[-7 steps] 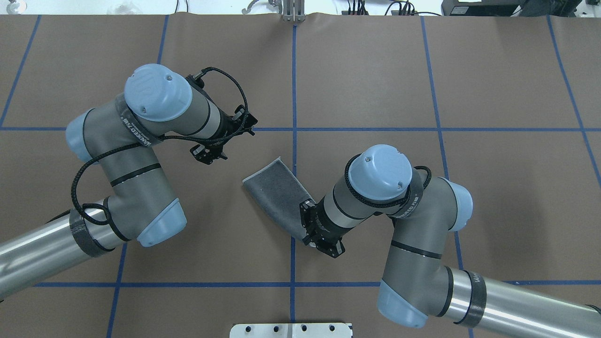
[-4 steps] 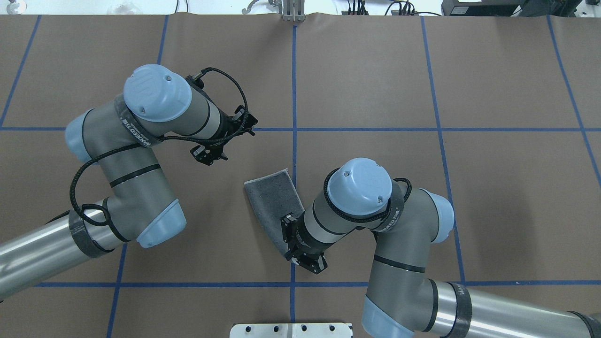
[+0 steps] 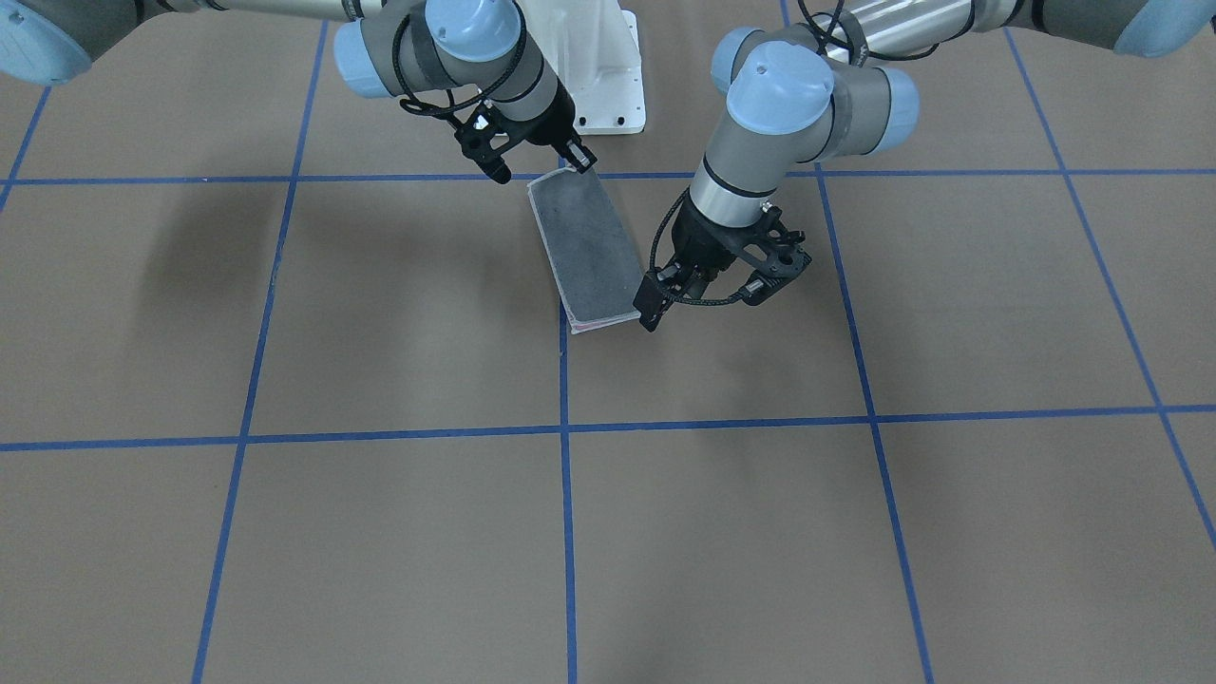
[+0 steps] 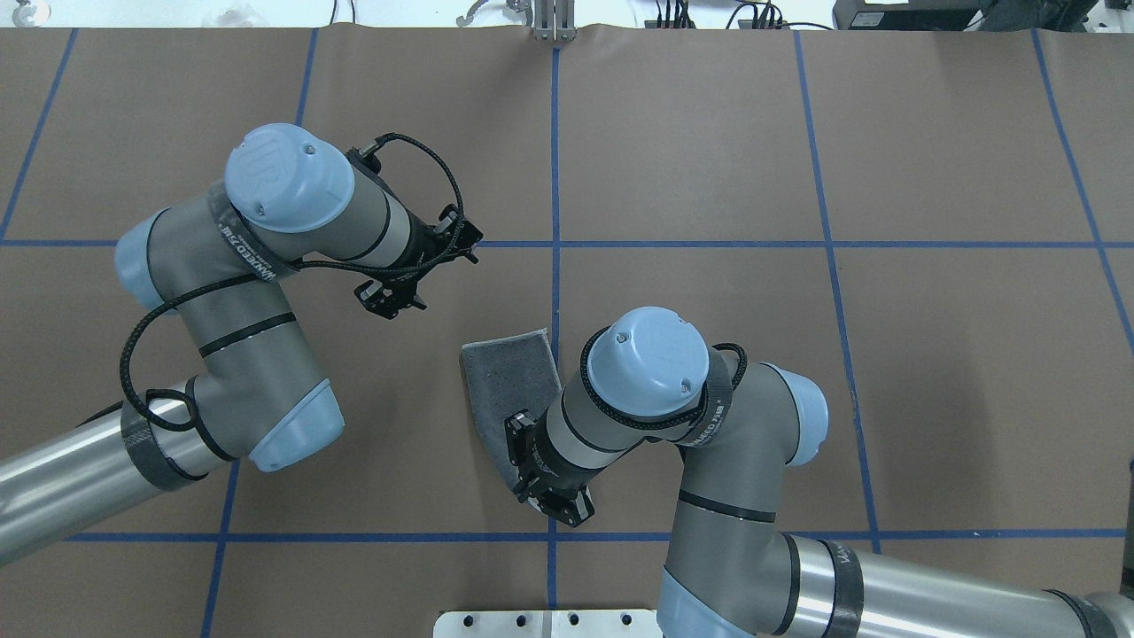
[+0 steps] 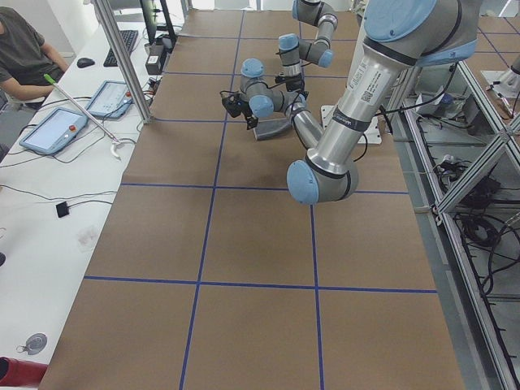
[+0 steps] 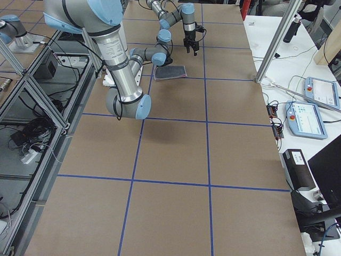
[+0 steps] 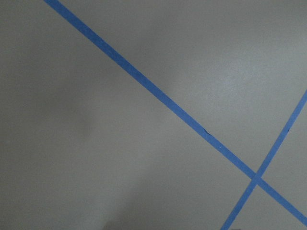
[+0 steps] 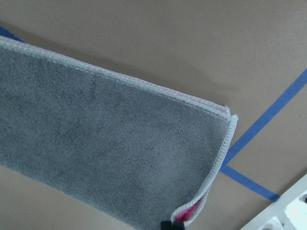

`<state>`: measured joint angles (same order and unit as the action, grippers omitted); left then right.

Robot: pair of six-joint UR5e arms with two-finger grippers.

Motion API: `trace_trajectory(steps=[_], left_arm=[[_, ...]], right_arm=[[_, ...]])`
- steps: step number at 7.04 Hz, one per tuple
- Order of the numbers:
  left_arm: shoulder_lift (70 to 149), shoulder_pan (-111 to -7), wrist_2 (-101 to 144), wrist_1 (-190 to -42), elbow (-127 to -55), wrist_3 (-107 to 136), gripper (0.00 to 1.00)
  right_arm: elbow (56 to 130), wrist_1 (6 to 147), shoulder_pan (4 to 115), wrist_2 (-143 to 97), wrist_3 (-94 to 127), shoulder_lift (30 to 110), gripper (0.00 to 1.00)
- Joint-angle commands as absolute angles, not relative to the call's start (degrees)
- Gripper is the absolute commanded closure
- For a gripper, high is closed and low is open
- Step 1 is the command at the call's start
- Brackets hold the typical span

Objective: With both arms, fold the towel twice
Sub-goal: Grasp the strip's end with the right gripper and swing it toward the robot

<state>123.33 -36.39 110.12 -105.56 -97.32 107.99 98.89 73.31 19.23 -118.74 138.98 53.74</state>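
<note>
Towel (image 4: 508, 372): folded, grey face up, mid-table (image 4: 886, 354). The end nearest the robot is clamped in the right gripper (image 3: 578, 163). Left gripper (image 3: 651, 306): jaws parted, empty, near the towel's far corner.

Right gripper (image 3: 579, 161) with the towel (image 4: 509, 372) corner pinched has slid over toward the left arm's side and in closer to the robot. The towel swung round with it, far edge pulled in and sitting more level. Left gripper (image 3: 652, 313) drifted outward a touch
</note>
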Motion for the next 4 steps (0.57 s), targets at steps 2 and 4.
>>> trace_trajectory(steps=[2, 4], left_arm=[[117.44, -35.51, 110.57, -106.69, -104.56, 111.93, 0.12], [114.81, -32.37, 110.13, -113.06, -106.16, 120.35, 0.16]], right_arm=[[100.45, 73.21, 23.44, -120.22, 137.29, 54.22, 0.0], [100.63, 73.21, 30.73, -122.34, 131.35, 56.15, 0.0]])
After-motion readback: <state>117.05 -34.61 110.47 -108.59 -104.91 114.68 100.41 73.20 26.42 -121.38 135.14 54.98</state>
